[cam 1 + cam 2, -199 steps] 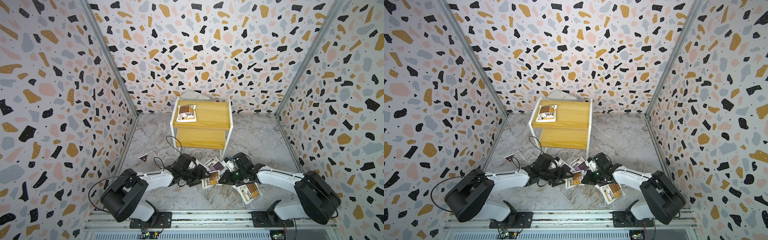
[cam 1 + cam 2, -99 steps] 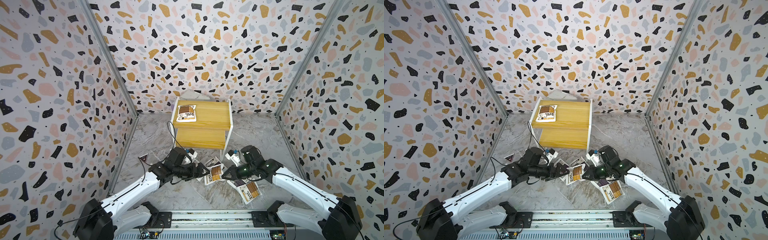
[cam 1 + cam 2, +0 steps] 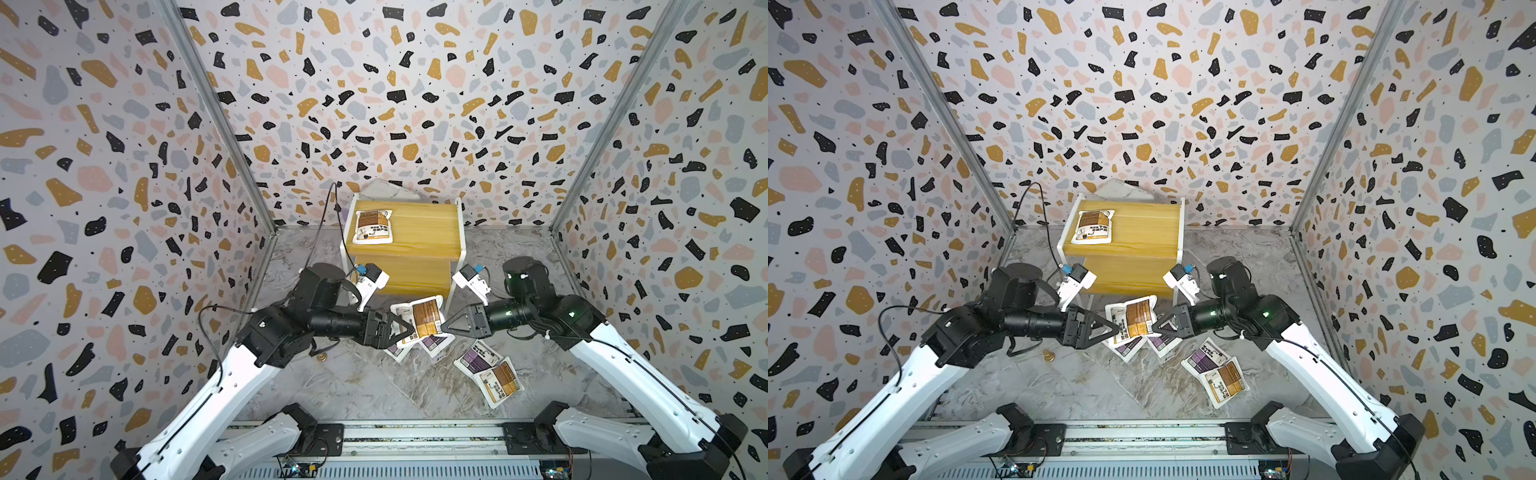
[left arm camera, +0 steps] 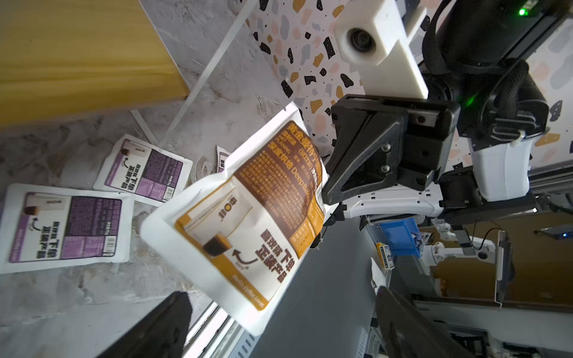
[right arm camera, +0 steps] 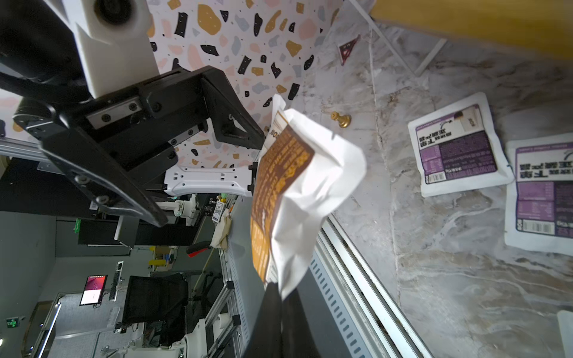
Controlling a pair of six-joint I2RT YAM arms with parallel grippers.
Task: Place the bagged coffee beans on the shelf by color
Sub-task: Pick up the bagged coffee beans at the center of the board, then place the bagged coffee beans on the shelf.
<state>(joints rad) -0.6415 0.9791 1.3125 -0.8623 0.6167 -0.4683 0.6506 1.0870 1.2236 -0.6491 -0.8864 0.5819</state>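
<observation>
My right hand (image 3: 444, 328) is clenched on the brown pouch (image 3: 424, 318), held aloft before the shelf's (image 3: 419, 232) front edge. My left hand (image 3: 409, 330) gapes at its other edge. Advice: left clamps firmly before right releases.

That brown pouch (image 4: 248, 217) at 6 o'clock from the shelf (image 3: 424, 232) looks like smooth, slightly glossy plastic film, crinkly white on the back. The shelf is yellow wood-grain boards on a thin white-painted metal frame. The floor (image 3: 365, 386) is a matt marble-look sheet, and the little knob (image 3: 322, 356) at 8 o'clock from the pouch looks brassy.
</observation>
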